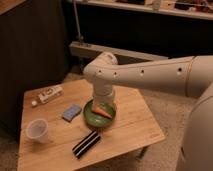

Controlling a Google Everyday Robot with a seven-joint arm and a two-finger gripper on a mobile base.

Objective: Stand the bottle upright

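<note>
The claw [103, 101], spread wide, hangs half-hidden over the green bowl [89, 118], well apart from the lying bottle [50, 94].

Single high oblique view over the table [131, 126], tool [103, 102] above green bowl [88, 115]

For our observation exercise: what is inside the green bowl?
An orange carrot-like piece lies in the bowl. The gripper hangs over it, hiding the bowl's far side.
</note>
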